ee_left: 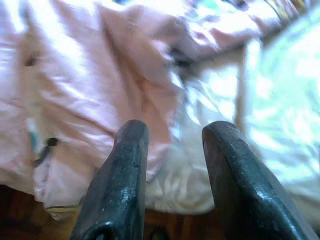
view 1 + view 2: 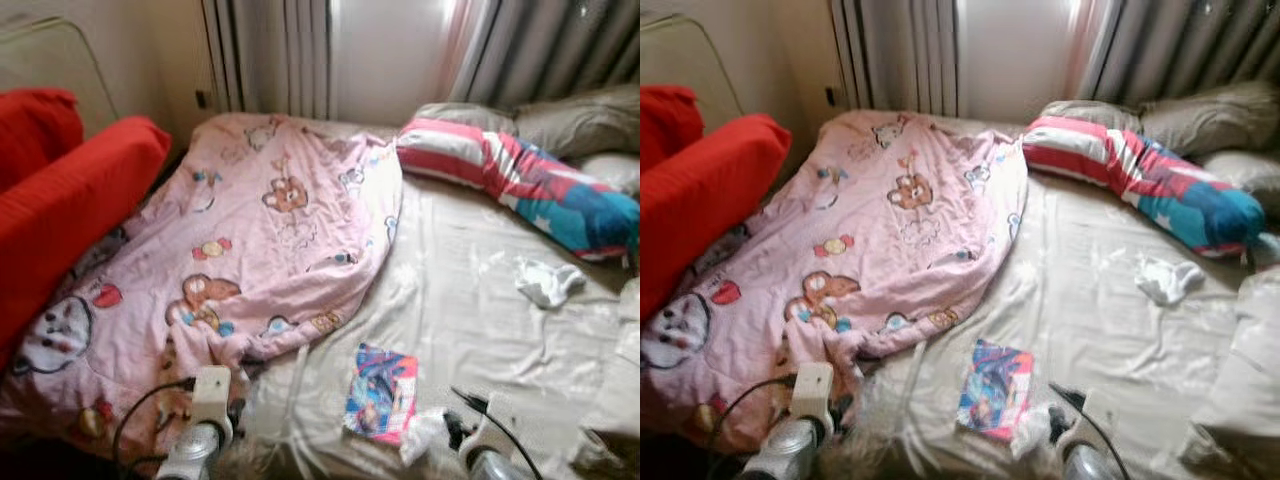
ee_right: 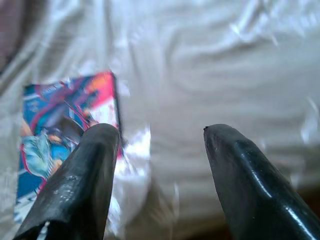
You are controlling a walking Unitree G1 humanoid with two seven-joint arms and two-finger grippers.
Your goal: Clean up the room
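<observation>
A beige-sheeted bed (image 2: 470, 300) lies before me. A pink cartoon-print blanket (image 2: 250, 250) covers its left half. A colourful picture book (image 2: 381, 392) lies near the front edge, with a crumpled white wrapper (image 2: 422, 432) beside it. A white crumpled cloth (image 2: 547, 282) rests on the right of the sheet. My left gripper (image 1: 172, 130) is open and empty over the blanket's front hem (image 1: 100, 75). My right gripper (image 3: 160, 132) is open and empty, low over the sheet just right of the book (image 3: 65, 115) and wrapper (image 3: 132, 170).
A striped red, white and blue pillow (image 2: 520, 180) and grey pillows (image 2: 580, 120) lie at the head of the bed on the right. Red cushions (image 2: 70, 200) stand along the left. Curtains and a bright window (image 2: 390, 50) are behind.
</observation>
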